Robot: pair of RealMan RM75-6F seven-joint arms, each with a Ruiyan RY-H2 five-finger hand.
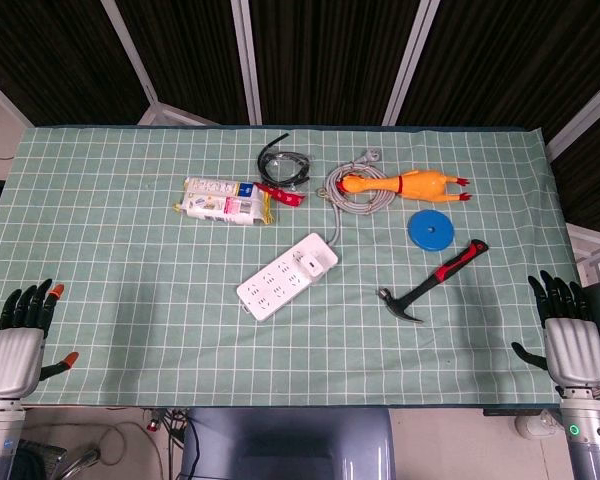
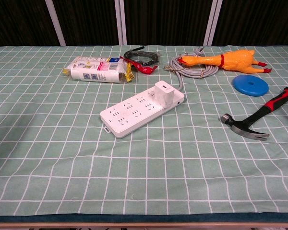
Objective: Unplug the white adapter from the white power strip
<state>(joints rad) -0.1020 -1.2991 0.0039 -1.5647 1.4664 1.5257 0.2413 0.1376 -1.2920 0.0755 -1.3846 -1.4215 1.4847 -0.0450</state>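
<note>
**Adapter seated at far end of strip, both hands parked at near corners**

White adapter [image 2: 164, 91] is plugged into the white power strip [image 2: 134, 112], mid-tabletop [image 1: 130, 300], at the strip's far-right end where the grey cord [image 2: 182, 79] exits. It stands upright off the strip's face, so my read is the pull goes straight up.

Strip's long axis runs diagonally: near-left to far-right in both views. Adapter end points away from the robot, toward the rubber chicken [image 1: 405, 185].

Left hand [image 1: 20, 340] and right hand [image 1: 565, 335] both sit at the near edge, well apart from the strip, fingers spread, holding nothing. The chest view shows neither.

From the left hand the adapter lies forward and right; from the right hand, forward and left. Reach looks roughly even. Hammer [image 1: 435, 280] lies between the right hand and the strip. Likely split: one hand pins the strip's near end, the other pulls.
</note>
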